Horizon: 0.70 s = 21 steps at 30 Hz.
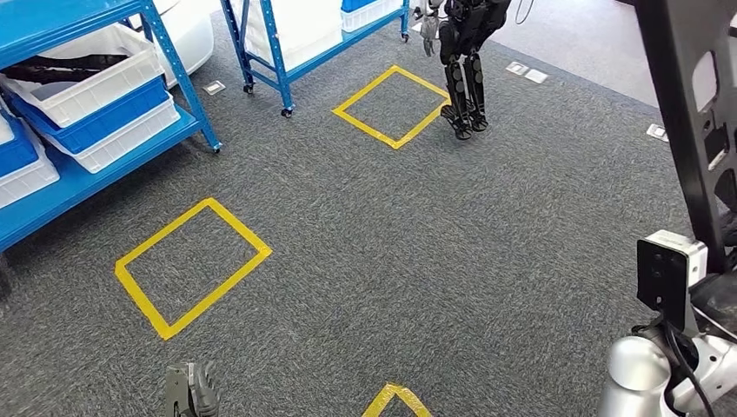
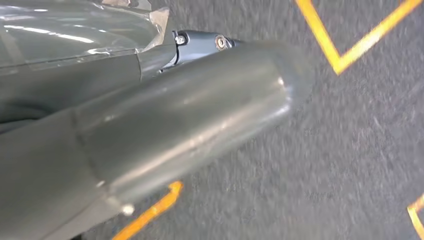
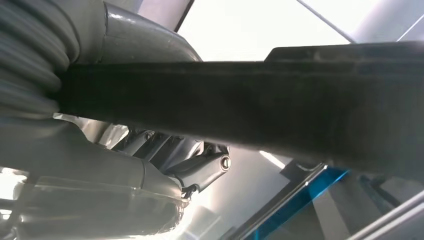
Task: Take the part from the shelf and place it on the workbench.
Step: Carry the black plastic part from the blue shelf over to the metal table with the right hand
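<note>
A long black part (image 1: pixel 687 104) stands up along the right edge of the head view, and my right hand (image 1: pixel 716 300) grips its lower end just beside the wrist camera. In the right wrist view the same black part (image 3: pixel 280 105) runs across the picture as a dark bar, with the fingers (image 3: pixel 195 162) wrapped under it. My left hand (image 1: pixel 189 391) hangs low at the bottom of the head view, over the carpet, holding nothing. Its thick grey thumb (image 2: pixel 190 120) shows close up in the left wrist view above the floor.
A blue shelf (image 1: pixel 104 174) with white and blue bins (image 1: pixel 87 95) stands at the left, and a second blue shelf (image 1: pixel 287 52) further back. Another humanoid robot (image 1: pixel 465 61) stands at the far middle. Yellow tape squares (image 1: pixel 193 265) (image 1: pixel 393 106) mark the grey carpet.
</note>
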Tool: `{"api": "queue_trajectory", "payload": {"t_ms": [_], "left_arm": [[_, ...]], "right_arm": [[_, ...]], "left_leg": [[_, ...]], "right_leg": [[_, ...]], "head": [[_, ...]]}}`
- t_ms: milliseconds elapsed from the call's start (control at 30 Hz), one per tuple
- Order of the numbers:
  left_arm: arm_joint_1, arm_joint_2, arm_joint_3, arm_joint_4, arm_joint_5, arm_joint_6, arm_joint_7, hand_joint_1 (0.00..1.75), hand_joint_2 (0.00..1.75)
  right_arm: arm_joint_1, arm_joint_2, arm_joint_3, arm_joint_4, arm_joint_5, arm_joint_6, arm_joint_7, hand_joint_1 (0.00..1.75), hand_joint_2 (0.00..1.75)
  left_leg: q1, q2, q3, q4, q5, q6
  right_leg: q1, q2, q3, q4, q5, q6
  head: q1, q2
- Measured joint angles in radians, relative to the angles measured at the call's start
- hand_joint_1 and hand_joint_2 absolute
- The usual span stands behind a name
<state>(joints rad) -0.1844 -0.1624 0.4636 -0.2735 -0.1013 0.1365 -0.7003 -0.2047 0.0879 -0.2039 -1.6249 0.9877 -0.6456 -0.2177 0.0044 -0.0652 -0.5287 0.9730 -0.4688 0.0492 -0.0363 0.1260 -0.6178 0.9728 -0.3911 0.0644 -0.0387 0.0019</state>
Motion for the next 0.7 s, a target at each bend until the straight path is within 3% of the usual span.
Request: {"api": "queue_trajectory", "payload": {"t_ms": [67,100,167,200,267,333,400,467,500,567,633,700], "left_arm": [[0.002,-0.003,0.003,-0.003,0.005,0.0,-0.001,0.0,0.0],[0.004,-0.003,0.004,-0.004,0.008,0.0,-0.001,0.0,0.0],[0.012,-0.004,0.009,-0.005,0.014,0.001,-0.001,0.0,0.0],[0.015,-0.004,0.013,-0.005,0.017,0.001,-0.001,0.0,0.0],[0.019,-0.005,0.021,-0.007,0.022,0.001,-0.001,0.0,0.0],[0.021,-0.005,0.027,-0.011,0.024,0.0,-0.001,0.0,0.0],[0.025,-0.005,0.036,-0.016,0.025,0.0,-0.001,0.0,0.0],[0.028,-0.005,0.044,-0.02,0.028,0.0,-0.001,0.0,0.0],[0.028,-0.005,0.046,-0.021,0.03,0.0,-0.001,0.0,0.0],[0.03,-0.005,0.052,-0.025,0.034,0.0,-0.002,0.0,0.0],[0.039,-0.005,0.061,-0.027,0.037,0.0,-0.002,0.0,0.0],[0.049,-0.004,0.07,-0.028,0.04,0.0,-0.002,0.0,0.0]], "right_arm": [[-0.008,0.004,-0.001,0.0,0.012,0.004,0.004,1.75,1.75],[-0.012,0.007,0.0,0.0,0.02,0.007,0.005,1.75,1.75],[-0.015,0.013,0.0,0.0,0.033,0.013,0.008,1.75,1.75],[-0.015,0.017,0.0,0.0,0.039,0.015,0.01,1.75,1.75],[-0.015,0.022,0.0,0.001,0.046,0.017,0.015,1.75,1.75],[-0.018,0.025,0.0,0.001,0.051,0.017,0.016,1.75,1.75],[-0.023,0.03,0.001,0.001,0.053,0.017,0.017,1.75,1.75],[-0.025,0.034,0.001,0.001,0.054,0.017,0.018,1.75,1.75],[-0.025,0.036,0.001,0.0,0.055,0.017,0.018,1.75,1.75],[-0.029,0.039,0.002,0.001,0.059,0.018,0.017,1.75,1.75],[-0.032,0.046,0.009,0.001,0.061,0.019,0.016,1.75,1.75],[-0.032,0.053,0.016,0.003,0.063,0.02,0.015,1.75,1.75]], "left_leg": [[0.004,0.03,0.005,-0.015,0.011,0.005],[0.003,0.046,0.005,-0.017,0.013,0.007],[0.0,0.079,0.003,-0.019,0.014,0.009],[-0.001,0.094,0.002,-0.019,0.013,0.009],[-0.002,0.12,0.004,-0.018,0.011,0.007],[-0.004,0.14,0.007,-0.017,0.006,0.0],[-0.011,0.158,0.01,-0.015,0.0,-0.01],[-0.013,0.177,0.011,-0.013,-0.004,-0.017],[-0.011,0.171,0.01,-0.008,-0.011,-0.022],[-0.004,0.132,-0.004,0.029,-0.044,-0.03],[-0.001,0.083,-0.069,0.171,-0.118,-0.037],[0.0,0.064,-0.135,0.301,-0.162,-0.038]], "right_leg": [[0.01,-0.051,-0.033,0.056,-0.029,-0.003],[0.012,-0.085,-0.065,0.121,-0.059,-0.009],[0.013,-0.111,-0.126,0.259,-0.112,-0.012],[0.013,-0.115,-0.14,0.295,-0.121,-0.009],[0.012,-0.125,-0.104,0.242,-0.095,0.005],[0.014,-0.166,-0.016,0.085,-0.049,0.013],[0.02,-0.192,0.035,-0.006,-0.025,0.002],[0.024,-0.173,0.033,-0.009,-0.022,-0.013],[0.021,-0.162,0.031,-0.01,-0.02,-0.018],[0.014,-0.143,0.03,-0.013,-0.015,-0.03],[0.012,-0.12,0.03,-0.015,-0.012,-0.04],[0.014,-0.093,0.029,-0.014,-0.011,-0.043]], "head": [[0.006,0.0],[0.008,0.0],[0.012,0.0],[0.013,0.0],[0.015,0.0],[0.016,0.0],[0.014,0.0],[0.012,0.0],[0.011,0.0],[0.01,0.0],[0.008,0.0],[0.007,0.0]]}}
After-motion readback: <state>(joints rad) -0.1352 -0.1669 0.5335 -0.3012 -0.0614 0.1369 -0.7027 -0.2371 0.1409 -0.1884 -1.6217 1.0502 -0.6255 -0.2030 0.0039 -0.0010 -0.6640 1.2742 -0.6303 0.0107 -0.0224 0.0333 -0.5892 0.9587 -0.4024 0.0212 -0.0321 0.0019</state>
